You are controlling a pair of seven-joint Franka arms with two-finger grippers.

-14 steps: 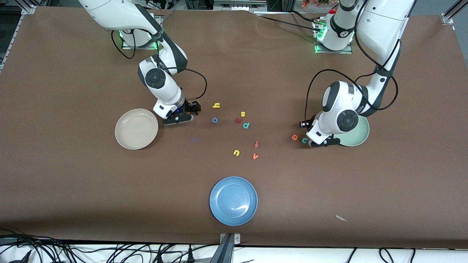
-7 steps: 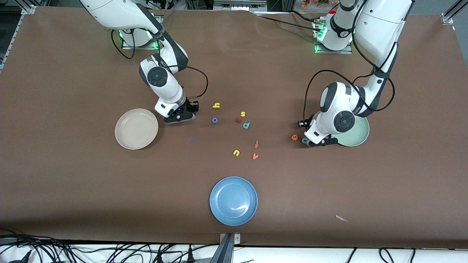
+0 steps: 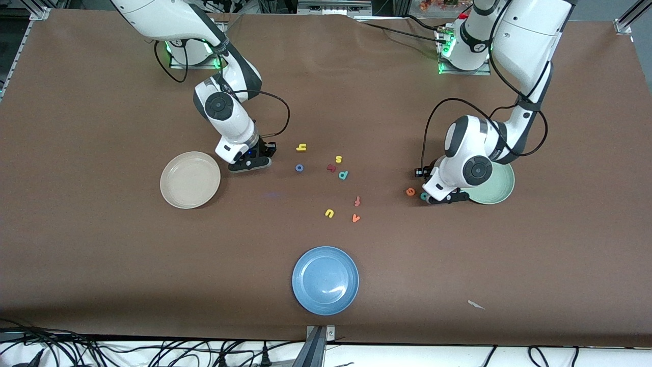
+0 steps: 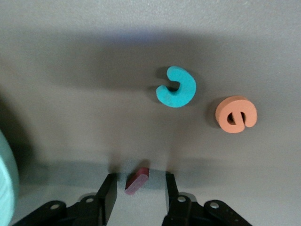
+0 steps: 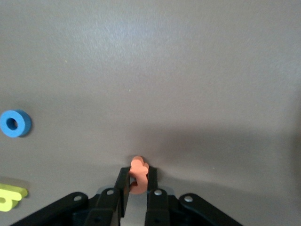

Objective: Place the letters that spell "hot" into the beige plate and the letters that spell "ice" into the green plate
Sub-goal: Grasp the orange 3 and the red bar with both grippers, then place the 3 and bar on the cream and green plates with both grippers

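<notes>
In the last second the right gripper (image 5: 138, 172) has pressed its fingers together on the orange hooked foam letter t (image 5: 138, 169). It now holds this letter tight, low at the brown table (image 3: 102, 255), just beside the round cream-beige plate (image 3: 190, 179). We judge that the last letter of "hot" is secured; it must only be lifted and carried the short way over the rim. The beige plate has no letter in it yet. The blue ring-shaped foam o (image 3: 299, 167) and the yellow foam h (image 3: 301, 148) lie on the table a little more toward the middle, the h farther from the front camera than the o.

The left gripper (image 4: 139, 178) has come lower and a bit narrower. Its fingers stand half open on both sides of the dark red foam bar i (image 4: 137, 181), with a small gap on each side, so we think that the i is not gripped yet. The i lies slanted between them, which may make it turn when they close. The teal foam c (image 4: 176, 87) and the orange foam e (image 4: 236, 114) lie near it, apart from each other. All three lie just beside the pale mint-green plate (image 3: 501, 191), which the left arm partly covers. What shows of it has no letter.
</notes>
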